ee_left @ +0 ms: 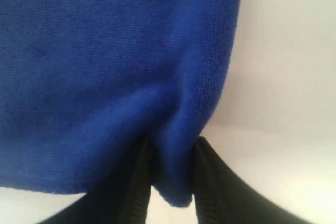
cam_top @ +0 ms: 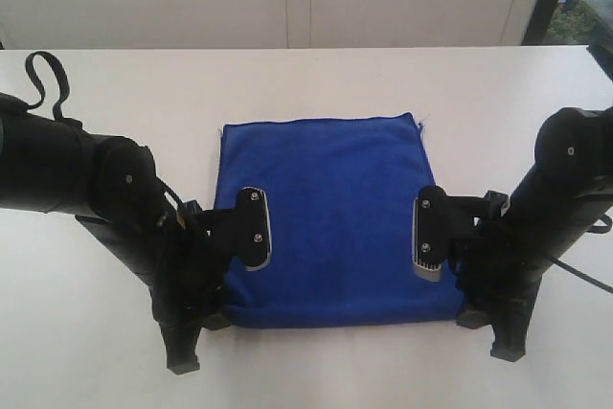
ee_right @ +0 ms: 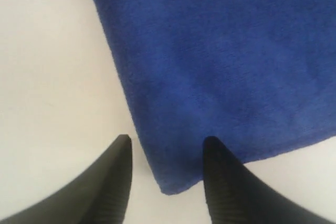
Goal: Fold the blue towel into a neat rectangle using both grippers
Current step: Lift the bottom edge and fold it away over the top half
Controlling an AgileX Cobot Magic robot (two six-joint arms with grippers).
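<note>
The blue towel (cam_top: 330, 208) lies flat in the middle of the white bench (cam_top: 316, 83), doubled into a shape close to square. Its far and near edges run parallel to the bench's far edge, and its sides run from near to far. Which axis is the longer I cannot tell. A small pale thread tag (cam_top: 422, 122) sticks out at its far right corner.

The left tool (ee_left: 173, 148) is at the towel's near left corner. Its jaws are narrow and are closing on a raised ridge of cloth, which bulges up between the fingers (ee_left: 134, 182).

The right tool (ee_right: 168, 142) stands wide over the near right corner. One finger (ee_right: 118, 182) is over bare bench just outside the side edge and the other (ee_right: 223, 182) is over the cloth. It grips nothing.

White bench surface shows on all four sides of the towel, broadest toward the far edge and the two far corners. The arms crowd the near corners.
</note>
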